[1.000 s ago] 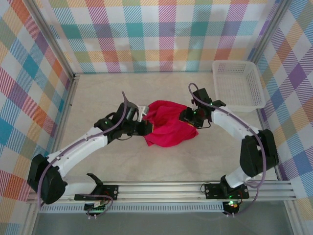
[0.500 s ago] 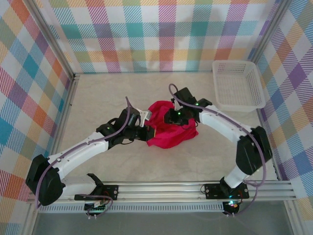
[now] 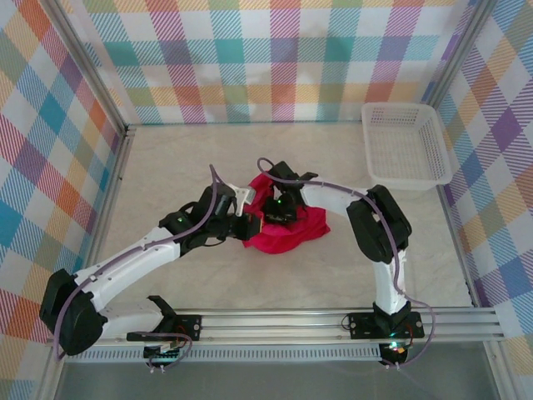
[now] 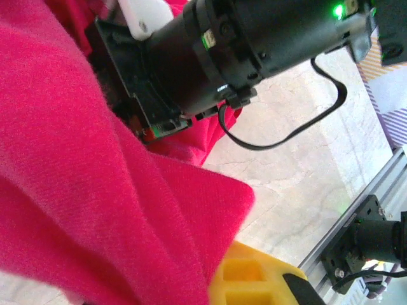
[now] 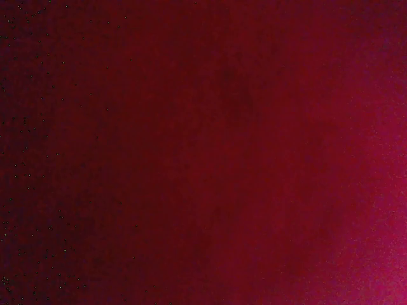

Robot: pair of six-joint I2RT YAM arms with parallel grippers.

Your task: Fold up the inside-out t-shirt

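The inside-out t-shirt (image 3: 293, 235) lies as a crumpled bright red heap in the middle of the table. My left gripper (image 3: 248, 225) is at its left edge, shut with red cloth draped over its yellow finger (image 4: 254, 279). The t-shirt (image 4: 95, 190) covers the left half of the left wrist view. My right gripper (image 3: 271, 214) is pushed into the heap from above, right beside the left one, and its jaws are buried in cloth. The right arm's black wrist (image 4: 241, 51) crosses the top of the left wrist view. Dark red t-shirt cloth (image 5: 203, 152) lies against the right wrist camera.
A white mesh basket (image 3: 408, 146) stands at the back right corner. Checked walls close the table on three sides, and an aluminium rail (image 3: 333, 321) with the arm bases runs along the front edge. Bare marbled tabletop (image 3: 166, 167) surrounds the heap.
My right gripper has swung left from the shirt's right side into the heap, close to the left gripper. The shirt is bunched tighter. The left gripper has barely moved.
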